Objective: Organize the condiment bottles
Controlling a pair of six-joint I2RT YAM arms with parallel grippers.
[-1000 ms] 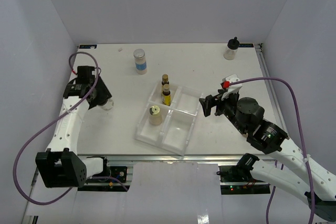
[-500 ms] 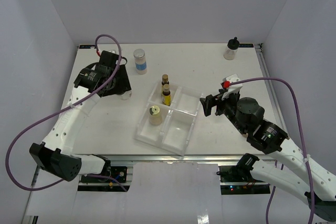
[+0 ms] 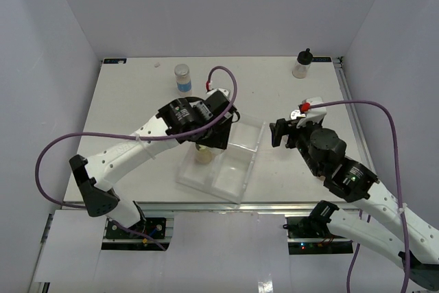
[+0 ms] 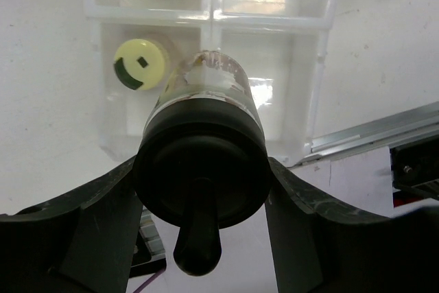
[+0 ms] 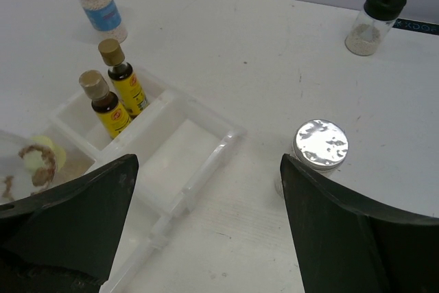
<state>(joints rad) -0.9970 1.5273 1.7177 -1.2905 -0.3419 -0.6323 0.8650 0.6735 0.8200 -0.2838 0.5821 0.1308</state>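
My left gripper (image 3: 214, 136) (image 4: 200, 169) is shut on a clear black-capped jar (image 4: 206, 128) and holds it above the clear divided tray (image 3: 236, 169) (image 4: 317, 87), beside the yellow-capped beige bottle (image 4: 140, 64) (image 3: 203, 155). Two slim amber bottles (image 5: 104, 104) (image 5: 124, 77) stand in the tray's far compartment; my left arm hides them in the top view. My right gripper (image 3: 280, 133) (image 5: 208, 162) is open and empty, right of the tray. A silver-lidded jar (image 5: 320, 146) stands near its right finger.
A blue-labelled jar (image 3: 182, 79) (image 5: 97, 3) stands at the back of the table. A second black-capped jar (image 3: 302, 64) (image 5: 376, 22) stands at the back right corner. The table's metal front rail (image 4: 384, 125) runs just past the tray.
My left arm has swung from the far left of the table to over the tray, carrying the black-capped jar. My right gripper has shifted only slightly.
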